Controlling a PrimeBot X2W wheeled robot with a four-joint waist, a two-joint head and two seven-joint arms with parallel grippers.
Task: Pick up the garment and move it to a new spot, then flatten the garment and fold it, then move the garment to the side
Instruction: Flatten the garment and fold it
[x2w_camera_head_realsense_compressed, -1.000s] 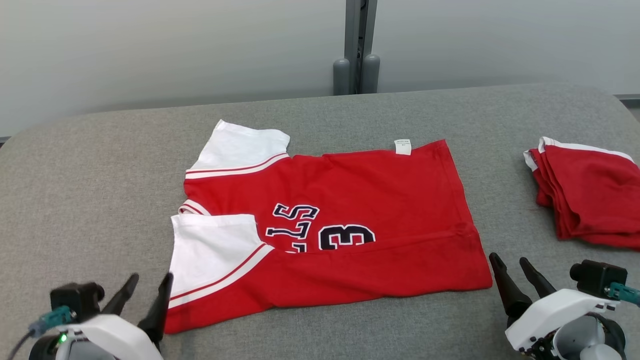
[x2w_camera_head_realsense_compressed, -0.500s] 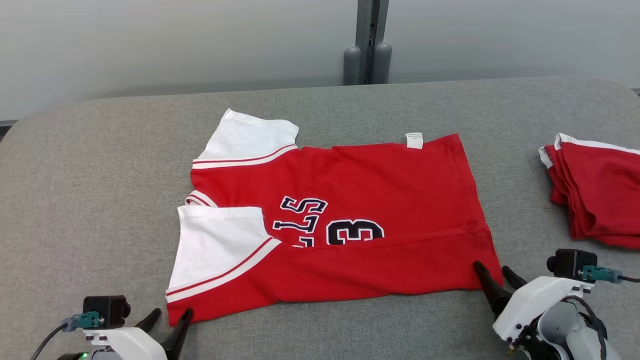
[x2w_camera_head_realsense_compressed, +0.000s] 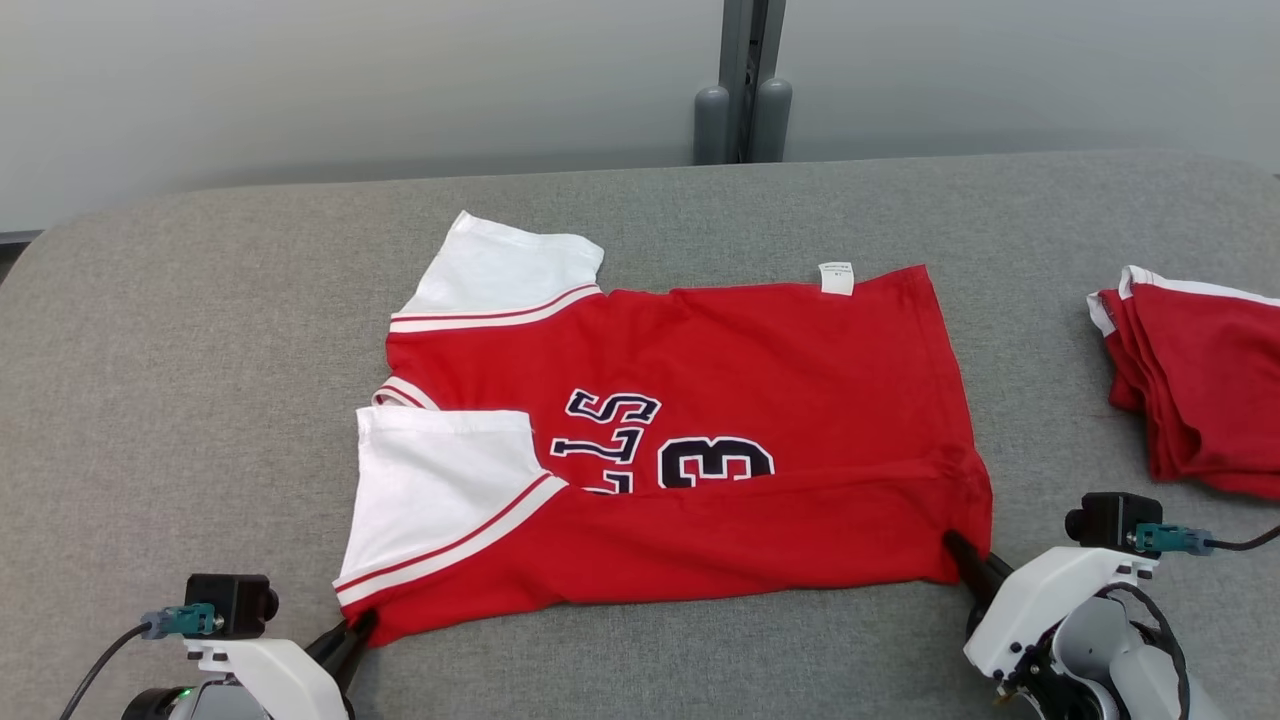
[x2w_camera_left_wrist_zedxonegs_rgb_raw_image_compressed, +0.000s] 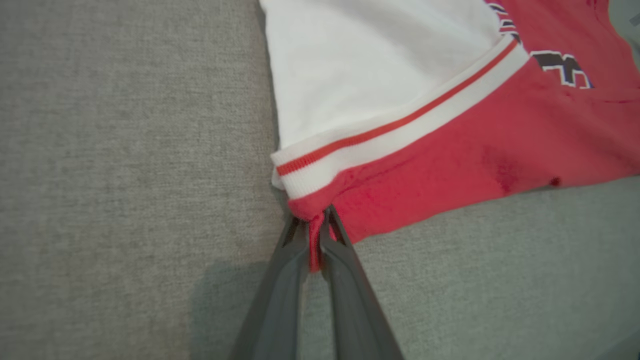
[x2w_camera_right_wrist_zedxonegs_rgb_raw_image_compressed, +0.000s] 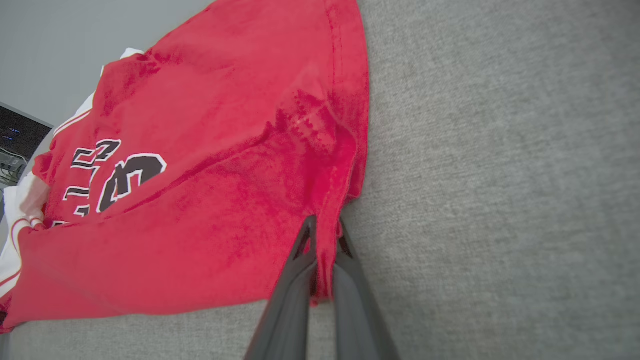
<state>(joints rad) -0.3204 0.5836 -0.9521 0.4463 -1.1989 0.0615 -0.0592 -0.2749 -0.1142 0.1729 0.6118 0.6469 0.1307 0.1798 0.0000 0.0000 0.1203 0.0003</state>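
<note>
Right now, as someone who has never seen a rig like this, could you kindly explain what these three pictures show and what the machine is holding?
This is a wheeled robot with two arms, each ending in a gripper with two long dark fingers. The wide picture comes from a camera on its head, looking down at a grey padded surface. The other two come from cameras on its wrists, each looking along that arm's own fingers. A red-and-white shirt lies spread on the surface, and a pile of folded red cloth sits at the far right. The left gripper is shut on the shirt's near left corner, and the right gripper is shut on its near right corner. In each wrist view a pinch of red cloth shows between the fingers.
</note>
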